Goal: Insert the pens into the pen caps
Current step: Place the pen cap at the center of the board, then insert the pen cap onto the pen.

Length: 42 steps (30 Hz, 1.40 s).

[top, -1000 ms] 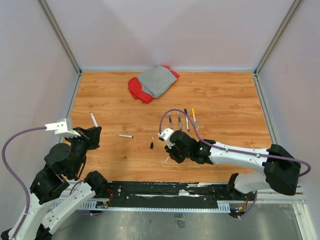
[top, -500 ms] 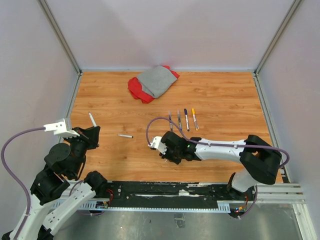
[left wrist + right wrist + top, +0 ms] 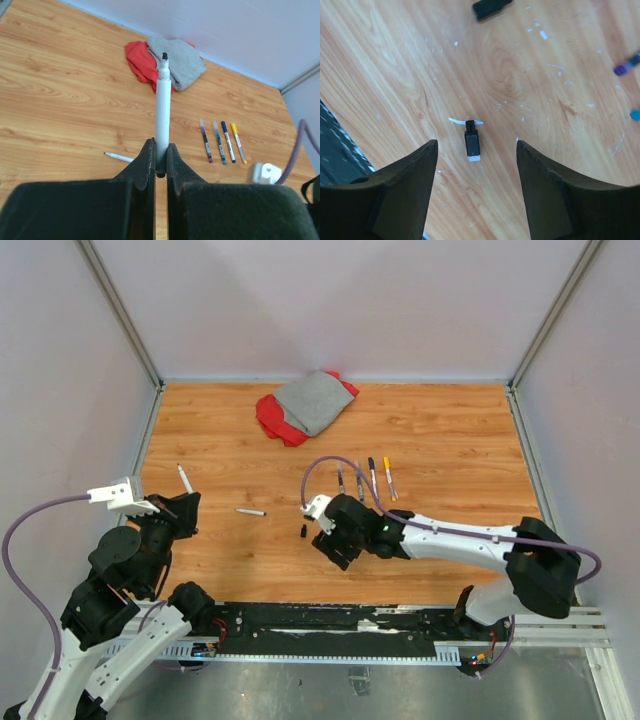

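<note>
On the worktop (image 3: 450, 430) four pens (image 3: 372, 478) look capped | my left end effector (image 3: 160, 152) holds fifth pen (image 3: 162, 107) | right end effector (image 3: 476, 146) wide over cap (image 3: 471, 144)

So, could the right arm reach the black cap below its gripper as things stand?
Probably yes: the right gripper hangs open over the black cap, which lies uncovered on the table between its fingers.

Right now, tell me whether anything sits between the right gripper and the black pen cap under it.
Nothing visible does. The black pen cap lies uncovered on the wood, centred below the open right gripper. Only a thin white scrap lies at its far end.
</note>
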### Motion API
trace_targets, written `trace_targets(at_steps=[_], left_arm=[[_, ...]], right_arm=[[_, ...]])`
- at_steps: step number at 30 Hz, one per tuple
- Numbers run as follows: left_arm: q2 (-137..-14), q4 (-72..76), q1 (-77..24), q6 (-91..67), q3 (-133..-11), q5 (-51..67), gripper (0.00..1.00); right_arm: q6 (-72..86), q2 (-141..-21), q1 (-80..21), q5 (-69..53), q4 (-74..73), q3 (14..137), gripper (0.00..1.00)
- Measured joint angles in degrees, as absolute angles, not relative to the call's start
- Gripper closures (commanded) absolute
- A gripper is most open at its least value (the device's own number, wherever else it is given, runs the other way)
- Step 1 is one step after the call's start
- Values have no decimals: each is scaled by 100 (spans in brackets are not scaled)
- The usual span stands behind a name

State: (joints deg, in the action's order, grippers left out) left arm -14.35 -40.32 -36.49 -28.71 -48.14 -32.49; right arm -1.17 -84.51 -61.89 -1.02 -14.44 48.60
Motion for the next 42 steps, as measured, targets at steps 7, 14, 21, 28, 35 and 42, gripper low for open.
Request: trace_targets(at_steps=[7,14,21,28,35,42], left_arm=[[-1435,-4034,-3649,-2871,-4814,-3251,100],[-1435,-4032,-3649,-2871,-4814,-3249,99],[-1435,-4032,-3649,-2871,-4814,-3249,100],[-1437,-4032,-3649,-2871,-4814,-3249,100],[-1435,-4032,-3649,-2871,-4814,-3249,100],[-1435,-4032,-3649,-2871,-4814,-3249,100]], right_arm=[[2888,-7852,-6213,825,-1492,4831,28],[5817,-8346,-6567,1719,-2808,5317,26],[7378,-9376,-6639,1776,-3754,6370,28],[7915,-9891,-6635,1710,-4051,6530,29],[8215,-9920,-6611,1640,-4117,6530,29],[8337,-10071,-6593,1559,-4128,6530,30]])
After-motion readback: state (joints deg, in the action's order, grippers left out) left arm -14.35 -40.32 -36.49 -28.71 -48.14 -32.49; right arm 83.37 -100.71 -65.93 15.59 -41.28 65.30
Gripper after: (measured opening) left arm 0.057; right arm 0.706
